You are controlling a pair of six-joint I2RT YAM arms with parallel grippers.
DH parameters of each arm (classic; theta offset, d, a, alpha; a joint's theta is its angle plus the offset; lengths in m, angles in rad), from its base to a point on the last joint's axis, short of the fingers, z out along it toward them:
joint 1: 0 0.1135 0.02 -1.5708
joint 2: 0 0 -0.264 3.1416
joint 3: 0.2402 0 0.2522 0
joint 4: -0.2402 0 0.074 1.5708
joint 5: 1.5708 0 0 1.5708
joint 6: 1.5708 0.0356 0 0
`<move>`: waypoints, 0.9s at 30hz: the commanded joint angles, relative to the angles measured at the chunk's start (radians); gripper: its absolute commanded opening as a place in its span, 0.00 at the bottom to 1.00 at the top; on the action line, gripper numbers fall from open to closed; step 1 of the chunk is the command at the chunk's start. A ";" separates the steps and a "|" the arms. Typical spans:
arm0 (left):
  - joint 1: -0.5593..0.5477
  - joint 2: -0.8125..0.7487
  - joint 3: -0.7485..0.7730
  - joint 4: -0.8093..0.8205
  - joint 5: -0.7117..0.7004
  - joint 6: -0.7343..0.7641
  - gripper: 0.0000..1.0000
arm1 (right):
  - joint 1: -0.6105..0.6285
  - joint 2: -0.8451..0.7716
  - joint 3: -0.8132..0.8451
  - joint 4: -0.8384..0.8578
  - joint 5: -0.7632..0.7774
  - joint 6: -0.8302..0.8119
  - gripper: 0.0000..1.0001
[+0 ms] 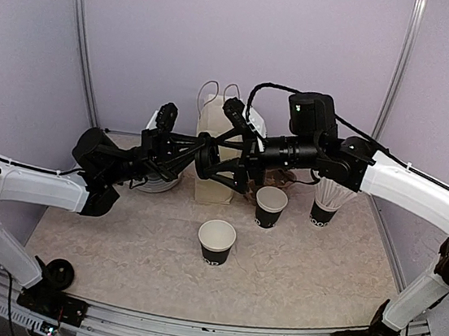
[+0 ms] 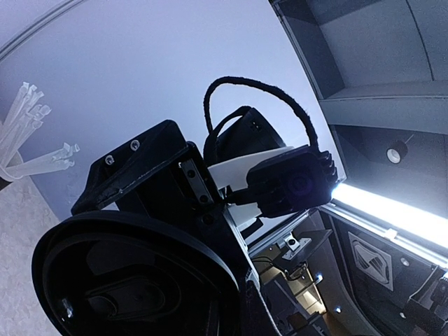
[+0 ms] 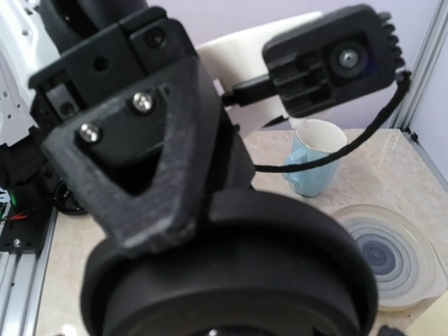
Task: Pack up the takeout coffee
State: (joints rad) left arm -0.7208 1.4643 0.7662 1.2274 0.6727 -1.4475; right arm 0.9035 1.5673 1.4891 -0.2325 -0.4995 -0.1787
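Two black paper cups with white lettering stand on the table, one near the front [image 1: 215,242] and one further back [image 1: 270,206]; both show white insides and carry no lid. Above the table, in front of the bag, the two arms meet. My left gripper [image 1: 202,154] is shut on the rim of a round black plastic lid [image 1: 209,160], held in the air. My right gripper [image 1: 225,152] faces it with jaws spread wide on either side of the lid. The lid fills the bottom of the right wrist view [image 3: 231,280] and the lower left of the left wrist view [image 2: 133,280].
A white paper bag with handles [image 1: 218,122] stands behind the grippers. A black cup filled with white straws [image 1: 327,201] is at the right. A pale plate [image 3: 385,252] and a small blue cup [image 3: 315,157] sit at the left rear, under the left arm.
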 commanded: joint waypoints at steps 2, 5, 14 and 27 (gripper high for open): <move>-0.008 -0.016 -0.007 0.032 -0.005 0.006 0.00 | 0.015 0.020 -0.004 0.020 0.032 0.011 0.92; -0.008 -0.017 -0.005 0.031 0.000 0.006 0.00 | 0.015 0.022 -0.004 0.029 0.025 0.016 0.87; -0.008 -0.007 -0.004 0.006 0.004 0.002 0.01 | 0.015 0.015 -0.006 0.028 0.011 0.006 0.69; 0.039 -0.261 -0.006 -0.777 -0.128 0.346 0.58 | -0.054 -0.034 0.013 -0.302 0.002 -0.234 0.62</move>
State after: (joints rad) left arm -0.7029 1.3121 0.7616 0.7670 0.6136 -1.2652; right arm 0.8803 1.5742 1.4876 -0.3820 -0.4789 -0.2920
